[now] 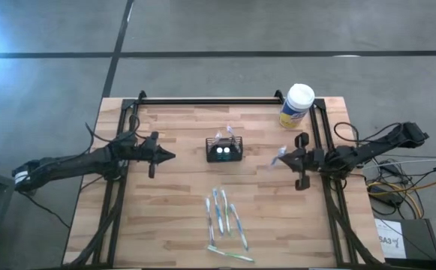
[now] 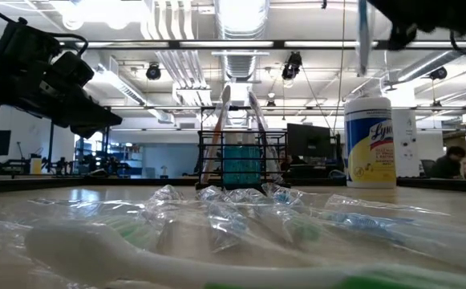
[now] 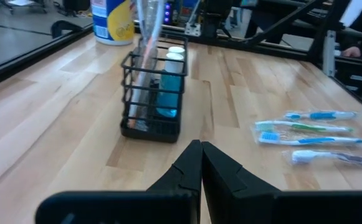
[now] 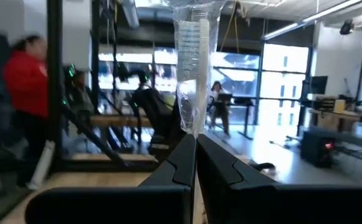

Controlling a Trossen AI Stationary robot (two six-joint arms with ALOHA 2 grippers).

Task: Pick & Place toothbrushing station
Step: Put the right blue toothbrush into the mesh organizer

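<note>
A: Where does the toothbrushing station (image 1: 224, 151) stand?

B: Near the middle of the bench (image 1: 172, 217), a little toward the far edge. It is a small black slatted caddy, upright, with two blue bottles (image 3: 170, 84) inside and wrapped brushes sticking up out of it.

A: And the left gripper (image 1: 166, 156)?

B: It hangs above the bench on the caddy's left, apart from it, its fingers pressed together on nothing; the left wrist view shows the tips meeting and pointing toward the caddy.

A: The right gripper (image 1: 284, 159)?

B: Over the right side of the bench, well apart from the caddy. Its fingers pinch a wrapped toothbrush (image 4: 195, 62), which stands up from the tips in clear film. The brush head seems to be at the upper end, though the wrapper blurs it.

A: What else lies on the bench?

B: A cluster of wrapped toothbrushes (image 1: 224, 216) toward the near edge, in front of the caddy, and a yellow canister (image 1: 296, 106) with a white lid at the far right corner. A person in a red top (image 4: 25, 93) is in the room beyond.
</note>
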